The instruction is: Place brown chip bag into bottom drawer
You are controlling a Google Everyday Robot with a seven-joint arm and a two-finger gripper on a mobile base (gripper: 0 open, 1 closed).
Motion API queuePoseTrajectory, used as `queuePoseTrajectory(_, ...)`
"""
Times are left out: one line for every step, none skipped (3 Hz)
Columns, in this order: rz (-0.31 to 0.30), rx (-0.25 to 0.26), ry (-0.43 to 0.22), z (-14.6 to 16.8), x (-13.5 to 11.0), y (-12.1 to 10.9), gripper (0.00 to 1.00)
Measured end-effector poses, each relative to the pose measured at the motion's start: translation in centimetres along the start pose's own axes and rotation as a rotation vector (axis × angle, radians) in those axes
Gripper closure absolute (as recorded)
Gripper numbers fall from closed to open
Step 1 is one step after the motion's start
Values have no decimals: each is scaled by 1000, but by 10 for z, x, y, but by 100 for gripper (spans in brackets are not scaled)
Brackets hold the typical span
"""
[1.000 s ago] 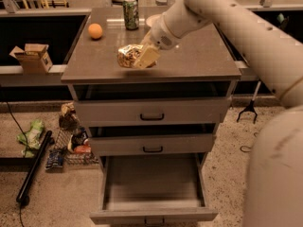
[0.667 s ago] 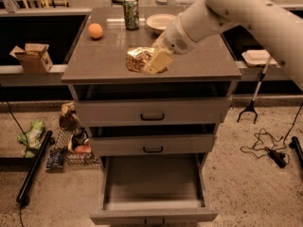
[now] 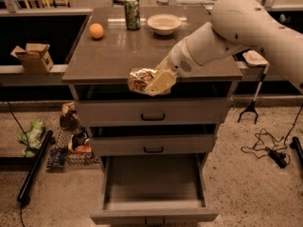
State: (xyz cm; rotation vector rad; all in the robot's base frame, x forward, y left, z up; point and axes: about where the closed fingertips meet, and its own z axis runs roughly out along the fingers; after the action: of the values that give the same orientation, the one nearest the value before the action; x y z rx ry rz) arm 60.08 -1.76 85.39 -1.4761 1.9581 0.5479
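The brown chip bag (image 3: 140, 79), shiny and wrinkled, hangs in the air just past the front edge of the cabinet top, about level with that edge. My gripper (image 3: 158, 82) is shut on its right side, with the white arm reaching in from the upper right. Far below, the bottom drawer (image 3: 152, 186) stands pulled open, and its grey floor is bare. The bag is high above the drawer's back part.
On the cabinet top (image 3: 118, 56) stand an orange fruit (image 3: 96, 30), a green can (image 3: 132, 13) and a white bowl (image 3: 164, 23). The two upper drawers (image 3: 153, 113) are closed. Snack bags and clutter (image 3: 66, 141) lie on the floor at left, cables (image 3: 270, 148) at right.
The gripper has lifted the chip bag off the cabinet top and carried it forward and to the right, past the front edge. The view has not shifted.
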Motion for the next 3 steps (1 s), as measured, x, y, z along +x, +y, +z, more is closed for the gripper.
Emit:
queuePoseTrajectory(-1, 1, -1, 0, -1, 0, 100)
queuePoseTrajectory(71, -12, 9, 12, 33, -1, 100)
queuePoseTrajectory(195, -17, -1, 31, 93, 5, 100)
